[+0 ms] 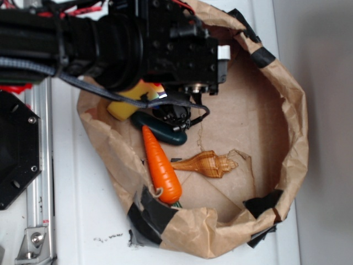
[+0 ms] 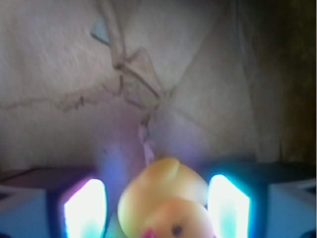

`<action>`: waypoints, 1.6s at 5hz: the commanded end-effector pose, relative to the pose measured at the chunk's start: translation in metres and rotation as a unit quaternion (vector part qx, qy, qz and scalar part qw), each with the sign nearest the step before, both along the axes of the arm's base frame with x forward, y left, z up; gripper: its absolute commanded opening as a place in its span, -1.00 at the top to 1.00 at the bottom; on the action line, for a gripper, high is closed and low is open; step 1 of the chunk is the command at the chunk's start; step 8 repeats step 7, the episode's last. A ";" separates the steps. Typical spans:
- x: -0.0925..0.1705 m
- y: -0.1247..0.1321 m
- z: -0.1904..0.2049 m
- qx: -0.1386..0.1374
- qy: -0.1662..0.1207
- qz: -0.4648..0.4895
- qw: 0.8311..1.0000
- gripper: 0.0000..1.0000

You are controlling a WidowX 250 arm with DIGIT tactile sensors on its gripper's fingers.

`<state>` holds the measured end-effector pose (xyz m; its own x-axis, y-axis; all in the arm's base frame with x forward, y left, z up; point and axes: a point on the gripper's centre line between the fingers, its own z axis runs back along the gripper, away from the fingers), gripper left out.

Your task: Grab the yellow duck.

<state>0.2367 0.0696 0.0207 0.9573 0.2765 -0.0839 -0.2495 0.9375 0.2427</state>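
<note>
Sitting between parted jaws in the wrist view, yellow duck (image 2: pixel 166 210), exterior view hiding it behind the arm (image 1: pixel 110 44)

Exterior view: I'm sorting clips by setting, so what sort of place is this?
Probably a lab-style robot workbench rather than a home. A taped brown paper bin sits on a white table by a metal rail, holding toy props: a plastic carrot, a seashell and the yellow duck.
</note>
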 end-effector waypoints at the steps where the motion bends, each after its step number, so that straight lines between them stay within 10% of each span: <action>1: 0.000 0.014 0.009 0.006 -0.020 0.007 1.000 1.00; 3: 0.005 0.015 0.018 0.012 -0.037 0.016 0.999 1.00; 4: 0.023 -0.013 0.068 0.018 -0.093 0.014 0.995 1.00; 5: 0.034 -0.051 0.122 -0.042 -0.160 0.092 0.982 1.00; 8: 0.027 -0.076 0.177 -0.076 -0.176 0.111 0.975 1.00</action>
